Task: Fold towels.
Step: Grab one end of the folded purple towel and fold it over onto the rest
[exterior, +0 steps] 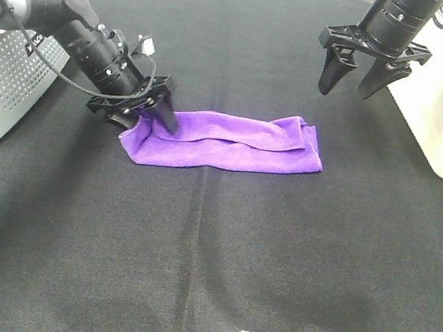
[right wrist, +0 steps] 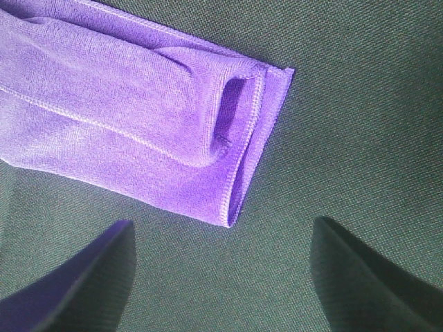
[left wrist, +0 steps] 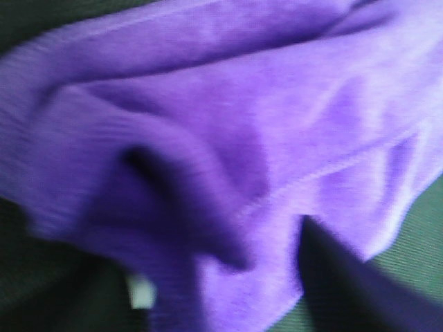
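The purple towel [exterior: 224,142] lies as a long, loosely folded strip on the black table [exterior: 209,284], about midway between the left and right edges and somewhat nearer the far edge; its long sides run roughly parallel to that edge. The left tool [exterior: 149,115] is down on the strip's end nearer the left edge, with cloth bunched around its fingers; the left wrist view is blurred and filled with purple, so I cannot tell whether the fingers have clamped. The right tool [exterior: 366,74] hangs spread wide and empty above the far right corner, apart from the towel.

Risks, as I judge them: a pinch that catches only the upper layer would peel the strip apart on lifting; nothing pins the end nearer the right edge, so a pull could drag the whole towel sideways rather than fold it; that end's layers gape in the right wrist view, so the fold may land skewed.
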Tool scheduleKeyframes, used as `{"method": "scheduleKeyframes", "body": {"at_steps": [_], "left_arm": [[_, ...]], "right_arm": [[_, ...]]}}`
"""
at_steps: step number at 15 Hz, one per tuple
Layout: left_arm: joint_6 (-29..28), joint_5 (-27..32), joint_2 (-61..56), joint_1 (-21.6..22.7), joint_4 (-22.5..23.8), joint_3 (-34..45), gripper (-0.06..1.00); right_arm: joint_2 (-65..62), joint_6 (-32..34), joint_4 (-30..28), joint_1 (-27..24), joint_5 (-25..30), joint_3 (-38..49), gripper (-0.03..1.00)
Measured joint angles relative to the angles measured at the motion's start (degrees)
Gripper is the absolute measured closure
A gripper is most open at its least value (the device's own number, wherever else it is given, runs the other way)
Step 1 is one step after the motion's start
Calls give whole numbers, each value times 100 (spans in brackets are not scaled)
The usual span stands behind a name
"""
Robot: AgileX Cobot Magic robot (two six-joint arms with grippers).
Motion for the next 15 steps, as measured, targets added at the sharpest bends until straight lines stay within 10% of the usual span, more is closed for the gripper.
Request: {"method": "scheduleKeyframes", "body": {"at_steps": [3,15], "left_arm": [[115,-52,63,-11,74,6,90],[132,779,-275,762,854,-384,91]], "right_arm": [[0,0,0,0,0,0,26],[-103,17,0,0,6,0,26]]}}
